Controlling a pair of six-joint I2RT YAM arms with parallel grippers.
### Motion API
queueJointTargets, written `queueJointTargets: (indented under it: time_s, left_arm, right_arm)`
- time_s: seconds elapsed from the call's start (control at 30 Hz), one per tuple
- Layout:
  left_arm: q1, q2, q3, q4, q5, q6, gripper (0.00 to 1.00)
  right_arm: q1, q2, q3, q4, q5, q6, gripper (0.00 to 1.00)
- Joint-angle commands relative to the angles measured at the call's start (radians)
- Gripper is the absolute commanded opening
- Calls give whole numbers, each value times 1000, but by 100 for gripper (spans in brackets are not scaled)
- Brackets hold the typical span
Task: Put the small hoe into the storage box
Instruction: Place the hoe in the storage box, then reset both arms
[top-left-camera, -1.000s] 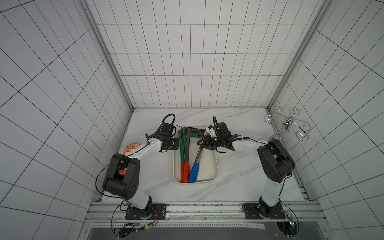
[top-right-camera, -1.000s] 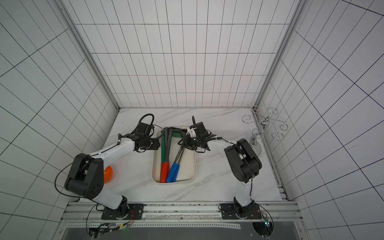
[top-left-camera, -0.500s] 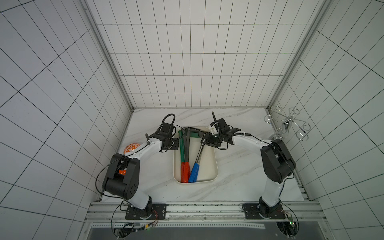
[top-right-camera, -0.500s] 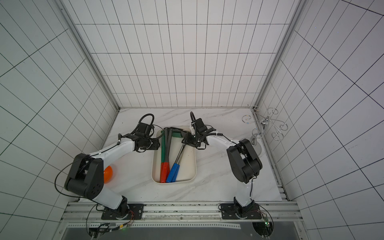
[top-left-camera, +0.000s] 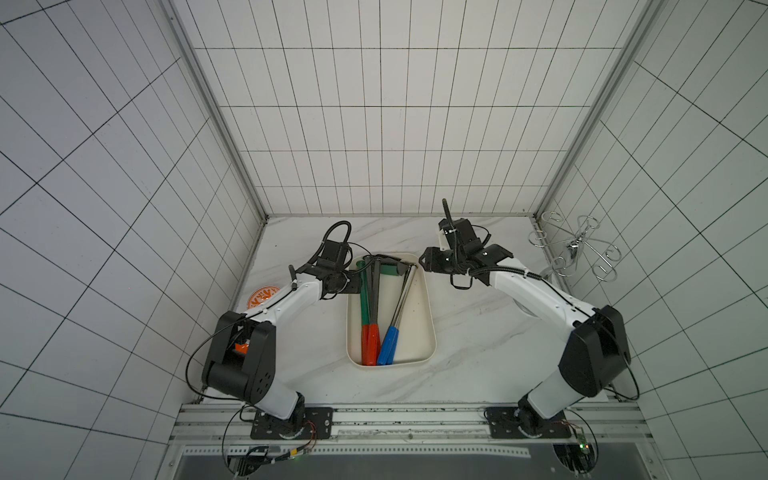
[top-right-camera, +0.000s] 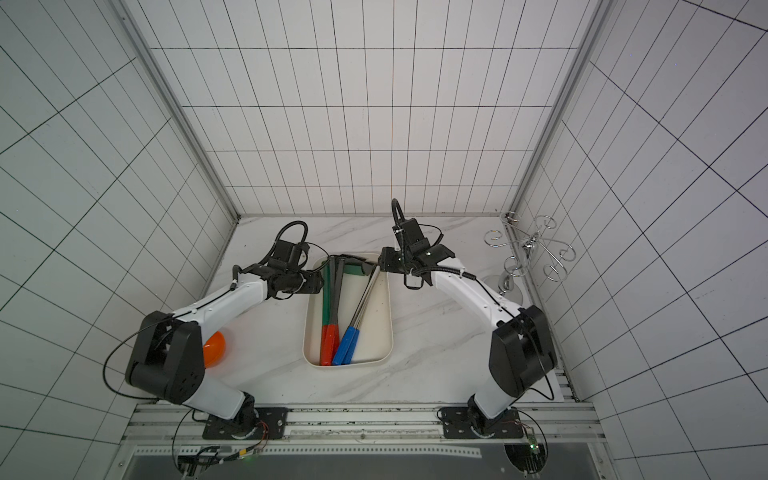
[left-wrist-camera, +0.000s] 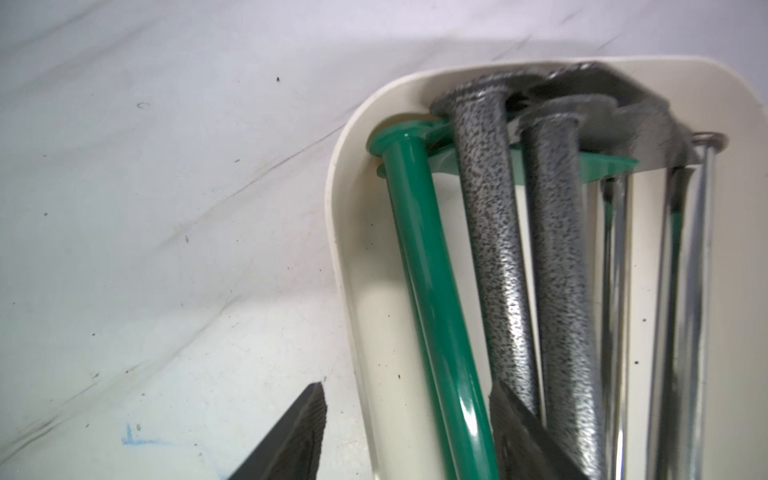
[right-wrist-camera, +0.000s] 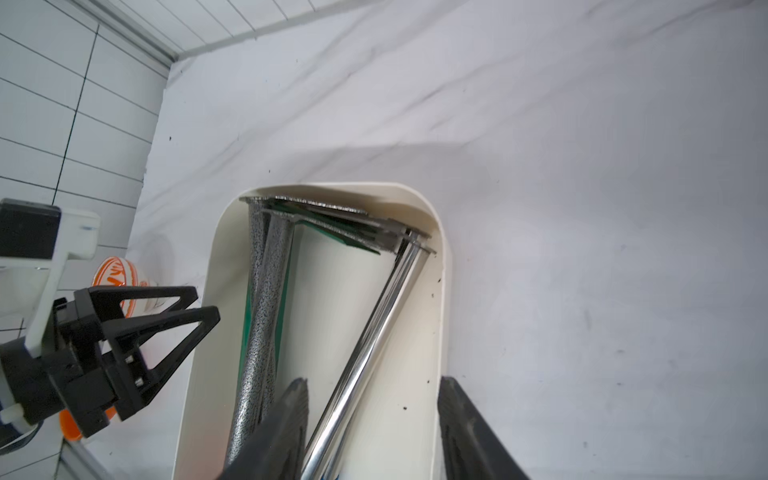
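Starting far left: orange bowl (top-right-camera: 214, 347) on the marble tabletop (top-left-camera: 478, 332), partly hidden behind my left arm (top-right-camera: 166, 357), well apart from the box.

My left gripper (top-left-camera: 356, 281) is at the far left corner of the storage box (top-left-camera: 417, 332). It is released, jaws wide. In the left wrist view one finger (left-wrist-camera: 299, 428) hangs outside the box wall over the table and the other sits over the grey shafts inside. The wall and the green shaft lie between them, nothing pinched.

Small hoes all lie inside the box, heads at the far end, grips at the near end:
- Green-shafted hoe (top-left-camera: 365, 299) lies along the left wall.
- Grey speckled-shaft hoes (top-left-camera: 375, 299) lie just beside it.
- Both kinds end in red grips (top-left-camera: 370, 345).
- Chrome-shafted hoes (top-left-camera: 401, 299) run slanted from the far right corner to blue grips (top-left-camera: 388, 345), which touch the red ones.
- Blades overlap at the far wall; exact count is unclear.

My right gripper (top-left-camera: 424, 266) is at the far right corner of the box, also released. In the right wrist view its fingers (right-wrist-camera: 286, 424) stand apart, with a chrome shaft and the right wall between them, gripping nothing.

Chrome wire hook stand (top-left-camera: 573, 249) is by the right wall.
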Motion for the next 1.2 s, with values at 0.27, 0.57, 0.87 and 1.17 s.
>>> queueJointTargets:
  time_s: [0.27,0.57,0.87,1.17]
  left_arm:
    - [4,-487,-218,387,-324,-13,77]
    - [80,-519,-506,770,-414,0,85]
    - [113,-415,-701,1116,-585,44,85]
    - [172,-312,-766,1319,-601,107,86]
  right_arm:
    - [-19,-339,-437,479,278,-341,65]
    - [-122,-512,-755,824,491,-487,83]
    - [-315,-478,-930,1102,515,-469,88]
    - [-453,-367,-1064,1315,474,-464,88]
